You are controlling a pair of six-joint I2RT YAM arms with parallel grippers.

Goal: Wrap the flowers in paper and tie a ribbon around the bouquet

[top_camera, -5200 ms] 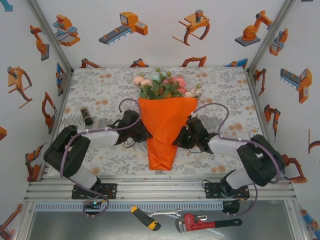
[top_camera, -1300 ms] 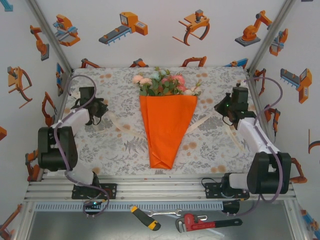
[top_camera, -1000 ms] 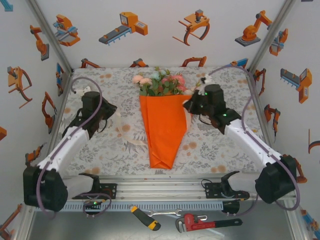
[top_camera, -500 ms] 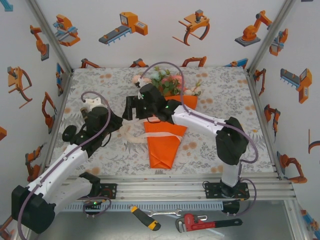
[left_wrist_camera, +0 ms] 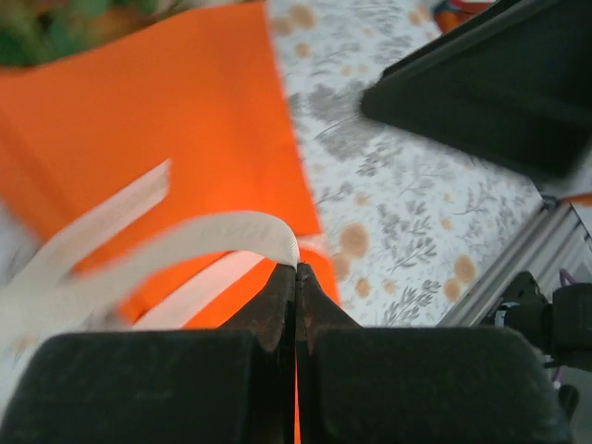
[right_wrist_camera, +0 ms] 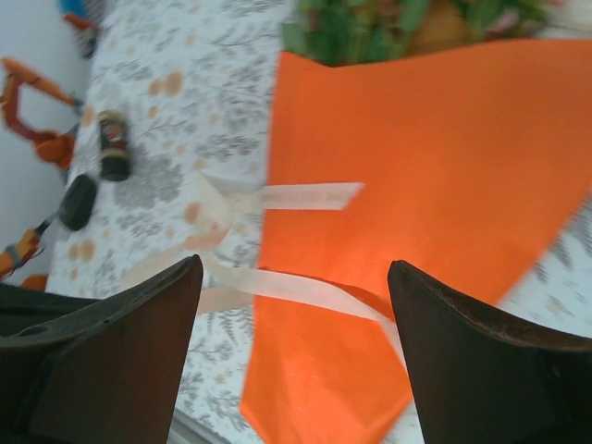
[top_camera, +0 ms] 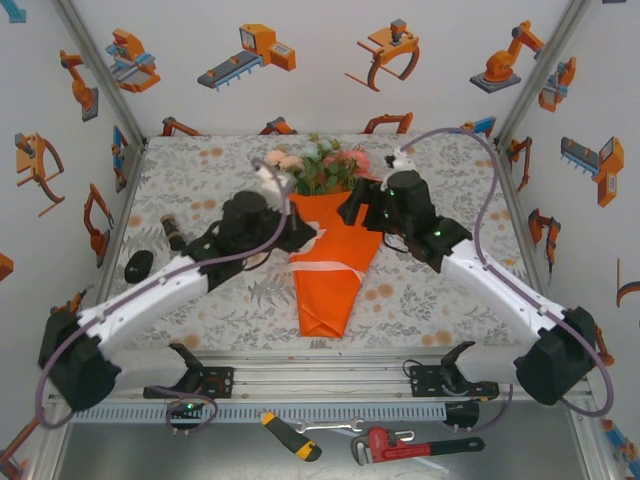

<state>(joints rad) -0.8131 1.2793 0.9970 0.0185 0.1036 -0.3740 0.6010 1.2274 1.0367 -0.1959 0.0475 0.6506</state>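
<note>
**Ribbon pinched at the cone, right jaws spread**

The tapering cone of thin bright orange paper (top_camera: 330,290) lies mid-table on the grey floral tablecloth (top_camera: 440,295), its point toward the arm bases. Pink, peach and white artificial roses (top_camera: 322,168) fan from its far end. A narrow cream ribbon (left_wrist_camera: 185,242) crosses the paper. The left gripper (left_wrist_camera: 296,270), at the cone's left edge, is clenched on the ribbon's end. The right gripper (right_wrist_camera: 294,268) hovers above the cone, fingers wide apart, grasping nothing. A small dark bottle (top_camera: 175,236) lies well to the left.
</note>
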